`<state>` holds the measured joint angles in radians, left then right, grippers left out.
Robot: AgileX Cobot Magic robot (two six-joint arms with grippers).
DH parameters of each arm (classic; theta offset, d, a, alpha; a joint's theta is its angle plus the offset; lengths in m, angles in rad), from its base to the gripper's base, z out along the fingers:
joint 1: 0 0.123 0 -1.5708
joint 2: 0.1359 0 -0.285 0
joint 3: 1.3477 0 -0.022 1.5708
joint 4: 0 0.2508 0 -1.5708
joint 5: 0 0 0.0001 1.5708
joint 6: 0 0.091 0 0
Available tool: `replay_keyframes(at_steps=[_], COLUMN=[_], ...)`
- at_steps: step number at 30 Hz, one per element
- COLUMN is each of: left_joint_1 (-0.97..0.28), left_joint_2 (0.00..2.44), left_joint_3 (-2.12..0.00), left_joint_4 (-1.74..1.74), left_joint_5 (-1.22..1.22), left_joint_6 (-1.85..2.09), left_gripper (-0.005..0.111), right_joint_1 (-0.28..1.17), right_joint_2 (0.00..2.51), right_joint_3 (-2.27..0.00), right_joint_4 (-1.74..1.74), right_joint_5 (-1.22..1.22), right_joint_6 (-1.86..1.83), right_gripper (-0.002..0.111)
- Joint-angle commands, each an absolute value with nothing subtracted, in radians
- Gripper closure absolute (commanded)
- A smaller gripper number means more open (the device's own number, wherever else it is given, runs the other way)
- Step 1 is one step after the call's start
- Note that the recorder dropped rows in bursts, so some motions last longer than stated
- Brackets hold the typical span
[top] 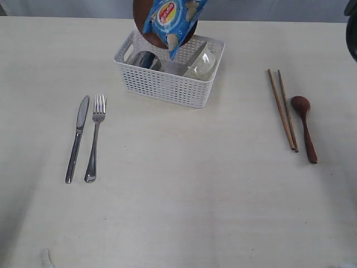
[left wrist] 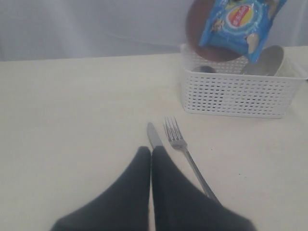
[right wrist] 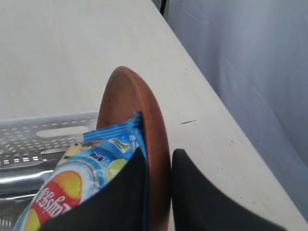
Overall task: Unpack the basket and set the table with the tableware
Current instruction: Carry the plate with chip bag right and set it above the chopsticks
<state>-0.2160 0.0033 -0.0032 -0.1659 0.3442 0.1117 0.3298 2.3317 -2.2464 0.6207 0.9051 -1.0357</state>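
My right gripper (right wrist: 158, 156) is shut on the small brown plate (right wrist: 130, 101), with the blue crisp packet (right wrist: 86, 173) pinched against the plate's face. Both hang tilted above the white basket (top: 167, 84), where the plate (top: 146, 25) and packet (top: 170, 19) reach the top edge. The steel cup (top: 146, 60) and the off-white bowl (top: 202, 64) lie in the basket. Knife (top: 77, 138) and fork (top: 95, 137) lie side by side at the left. Two chopsticks (top: 283, 109) and the dark spoon (top: 304, 125) lie at the right. My left gripper (left wrist: 151, 151) is shut and empty pointing toward the knife (left wrist: 154, 135) and fork.
The cream table (top: 184, 195) stretches bare between the cutlery and the chopsticks. A dark part of the right arm (top: 352, 33) shows at the top right edge. Behind the table hangs a pale grey cloth (left wrist: 86, 24).
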Motion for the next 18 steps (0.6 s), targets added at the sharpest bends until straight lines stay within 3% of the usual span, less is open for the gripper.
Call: replay_keyframes(at_steps=[1, 9, 18], left_joint_1=[-0.222, -0.222, -0.222], left_joint_2=[0.0, 0.0, 0.0], left_joint_3=[0.0, 0.0, 0.0], left_joint_4=[-0.163, -0.163, -0.163], left_joint_5=[0.342, 0.342, 0.342], left_joint_6=[0.112, 0.11, 0.11], left_gripper=[0.107, 0.107, 0.107], right_joint_1=[0.284, 0.08, -0.202], right_joint_2=[2.263, 2.18, 2.297], right_joint_3=[-2.255, -2.255, -2.177], right_joint_4=[0.66, 0.737, 0.919], right_joint_5=[0.907, 0.944, 1.062], right_joint_6=[-0.984, -0.806, -0.642], right_gripper=[0.108, 0.108, 0.109])
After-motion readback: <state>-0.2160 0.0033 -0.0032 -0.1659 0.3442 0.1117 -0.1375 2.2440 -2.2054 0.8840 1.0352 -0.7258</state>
